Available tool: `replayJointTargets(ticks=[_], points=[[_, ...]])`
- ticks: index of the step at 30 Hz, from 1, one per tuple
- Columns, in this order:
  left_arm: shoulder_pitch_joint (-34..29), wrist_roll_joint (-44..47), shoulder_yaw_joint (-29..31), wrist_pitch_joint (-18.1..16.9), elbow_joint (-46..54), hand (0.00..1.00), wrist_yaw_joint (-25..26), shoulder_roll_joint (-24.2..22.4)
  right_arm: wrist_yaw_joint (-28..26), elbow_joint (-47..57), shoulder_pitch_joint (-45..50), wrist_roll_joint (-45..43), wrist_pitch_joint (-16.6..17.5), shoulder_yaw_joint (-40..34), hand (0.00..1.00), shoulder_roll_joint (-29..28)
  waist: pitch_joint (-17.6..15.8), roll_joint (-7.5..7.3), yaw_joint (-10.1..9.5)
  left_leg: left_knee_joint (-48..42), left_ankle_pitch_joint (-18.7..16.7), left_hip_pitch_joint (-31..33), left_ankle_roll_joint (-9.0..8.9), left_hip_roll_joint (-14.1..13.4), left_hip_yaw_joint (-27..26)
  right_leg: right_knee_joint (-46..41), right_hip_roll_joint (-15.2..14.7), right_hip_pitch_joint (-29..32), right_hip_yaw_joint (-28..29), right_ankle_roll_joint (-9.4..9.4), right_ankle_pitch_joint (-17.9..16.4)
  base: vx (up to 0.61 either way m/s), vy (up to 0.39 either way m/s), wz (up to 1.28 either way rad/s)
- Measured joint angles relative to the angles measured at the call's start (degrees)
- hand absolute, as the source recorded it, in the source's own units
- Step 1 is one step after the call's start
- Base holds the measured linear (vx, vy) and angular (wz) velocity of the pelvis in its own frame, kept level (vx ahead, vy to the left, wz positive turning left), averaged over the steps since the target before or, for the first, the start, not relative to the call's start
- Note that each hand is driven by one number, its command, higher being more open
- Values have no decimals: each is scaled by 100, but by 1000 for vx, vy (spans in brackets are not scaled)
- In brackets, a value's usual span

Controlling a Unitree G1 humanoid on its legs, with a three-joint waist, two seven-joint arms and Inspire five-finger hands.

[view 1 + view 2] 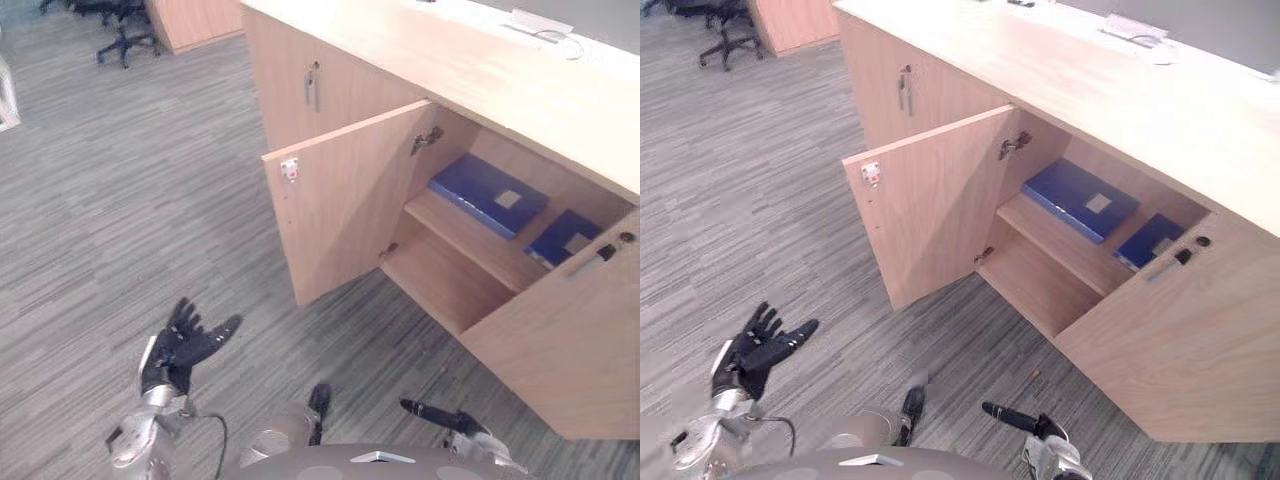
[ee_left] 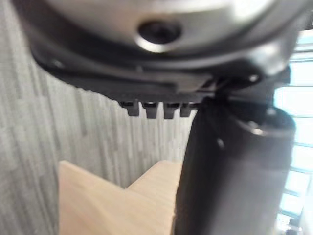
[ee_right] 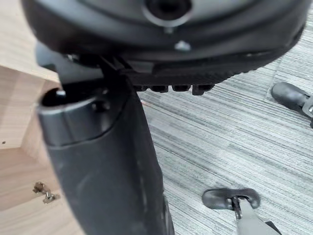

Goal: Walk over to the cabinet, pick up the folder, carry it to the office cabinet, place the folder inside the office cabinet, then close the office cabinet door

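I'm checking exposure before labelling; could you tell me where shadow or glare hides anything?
Left eye view: the shelf lies in soft shade, yet both folders read clearly; the top is brightly lit. Left wrist view: a washed-out bright patch beside the left hand.

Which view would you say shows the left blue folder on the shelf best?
The right eye view: the blue folder lies whole on the shelf, centrally. The left eye view shows it whole, further right. Wrist views face wood and floor.
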State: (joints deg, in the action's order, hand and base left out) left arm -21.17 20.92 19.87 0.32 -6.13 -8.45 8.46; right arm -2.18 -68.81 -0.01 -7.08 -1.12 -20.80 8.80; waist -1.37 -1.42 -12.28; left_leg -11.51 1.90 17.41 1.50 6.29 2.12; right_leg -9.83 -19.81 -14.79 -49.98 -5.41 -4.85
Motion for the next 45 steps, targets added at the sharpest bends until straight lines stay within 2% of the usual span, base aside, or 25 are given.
replayJointTargets(ticks=[3, 6, 8, 9, 10, 14, 15, 16, 17, 18, 19, 20, 21, 24, 29, 35, 37, 43, 45], points=[[451, -131, 392, -18, -14, 100, 89, 400, -32, -16, 136, 3, -76, 55, 100, -25, 36, -31, 17, 1068, 460, -480, -110, -137, -7, -7, 46, 193, 198, 99, 225, 1, -13, -32], [869, -96, 720, -21, -328, 100, 193, 946, -37, -14, 148, 6, -99, 56, 100, -21, 20, -28, 99, 1663, 795, -791, -173, -290, -51, -8, 130, 284, 422, 73, 281, 7, -44, -31], [1083, -76, 821, -21, -625, 100, 229, 1240, -36, -7, 149, 6, -99, 56, 100, -20, 3, 5, 149, 1666, 796, -824, -176, -333, -81, -4, 164, 296, 475, 73, 281, 5, -53, -20], [1243, -75, 827, -24, -862, 100, 249, 1457, -36, 18, 156, 6, -102, 57, 100, -21, -13, 20, 165, 1666, 796, -855, -176, -388, -145, 19, 198, 292, 521, 73, 281, 0, -75, -41], [1497, -73, 827, -24, -1403, 100, 258, 1894, -55, 69, 151, 5, -104, 88, 100, -33, -30, 33, 150, 1667, 796, -906, -176, -460, -270, 131, 255, 286, 684, 72, 281, -10, -71, -45], [2060, -77, 887, 8, -2402, 100, 304, 2676, -101, 262, 127, 4, -96, 86, 100, -43, -57, 46, 161, 1669, 793, -924, -192, -566, -489, 434, 447, 306, 807, 121, 229, -52, -82, -40], [2309, -78, 922, 4, -2558, 100, 288, 2903, -105, 264, 141, 2, -91, 65, 100, -119, -30, -235, 182, 1609, 667, -846, -280, -477, -602, 593, 291, 388, 792, 255, -145, -48, -25, -33], [2567, -80, 964, -1, -2784, 100, 299, 3066, -94, 221, 157, 2, -77, 12, 100, -199, -76, -429, 160, 743, 404, -579, 44, -387, -662, 563, 94, 474, 875, -222, -100, -17, -23, -38], [2635, -80, 987, -1, -2892, 100, 311, 3132, -97, 217, 166, 2, -88, 12, 100, -207, -132, -362, 125, 293, 324, -564, 120, -407, -661, 521, 102, 487, 965, -192, -91, 40, -5, -39], [2745, -88, 1024, -1, -3121, 100, 292, 3348, -95, 192, 207, 1, -111, 3, 100, -279, -143, -378, 160, 472, 45, -730, -65, -443, -662, 492, 168, 471, 1077, -177, -87, 30, -6, -32], [2949, -98, 1025, 1, -3350, 100, 281, 3536, -115, 125, 251, 0, -125, -2, 100, -390, -82, -472, 219, 863, 133, -882, -95, -451, -683, 486, 193, 562, 1096, 95, -93, 18, 1, -23], [3085, -103, 1023, 1, -3467, 100, 275, 3615, -127, 100, 274, -1, -126, -1, 100, -441, -57, -513, 236, 998, 185, -911, -93, -462, -693, 483, 220, 610, 1103, 237, -21, 12, -6, -11], [3310, -104, 1022, 1, -3670, 100, 260, 3739, -132, 82, 281, -1, -128, -1, 100, -505, -64, -508, 301, 1150, 335, -930, -80, -513, -692, 485, 309, 662, 1110, 253, 252, 9, 17, -8], [3537, -104, 929, 6, -4098, 100, 222, 3883, -131, 72, 364, -3, -133, -1, 100, -577, -70, -500, 316, 1601, 472, -1299, -72, -623, -899, 507, 359, 671, 1292, 219, 569, 11, 31, -39], [4088, -78, 360, 21, -4548, 100, 189, 3967, -127, 96, 366, -6, -133, -46, 100, -623, -71, -499, 416, 1662, 476, -1416, -61, -694, -1145, 513, 372, 760, 1425, 146, 752, -11, 15, -29], [4833, -9, -280, 49, -4840, 100, 189, 3990, -123, 112, 373, -10, -121, -97, 100, -707, -73, -493, 525, 1664, 491, -1496, -83, -761, -1385, 608, 422, 779, 1614, 113, 776, -39, -24, -24], [5047, 145, -473, 56, -4962, 100, 188, 3994, -121, 108, 403, -11, -123, -97, 100, -710, -72, -493, 643, 1664, 505, -1501, -102, -784, -1404, 613, 465, 784, 1640, 112, 777, -52, -20, -12], [5277, 150, -1096, 114, -4978, 100, 199, 3962, -110, 102, 466, -18, -133, -99, 100, -711, -80, -515, 782, 1667, 563, -1338, -186, -883, -1433, 717, 606, 975, 1695, 120, 763, -69, -26, -10], [5420, 149, -1375, 116, -4982, 100, 228, 3921, -103, 141, 465, -19, -135, -123, 100, -696, -174, -534, 777, 1668, 592, -1341, -229, -901, -1417, 743, 614, 981, 1693, 198, 595, -87, -36, -2]])
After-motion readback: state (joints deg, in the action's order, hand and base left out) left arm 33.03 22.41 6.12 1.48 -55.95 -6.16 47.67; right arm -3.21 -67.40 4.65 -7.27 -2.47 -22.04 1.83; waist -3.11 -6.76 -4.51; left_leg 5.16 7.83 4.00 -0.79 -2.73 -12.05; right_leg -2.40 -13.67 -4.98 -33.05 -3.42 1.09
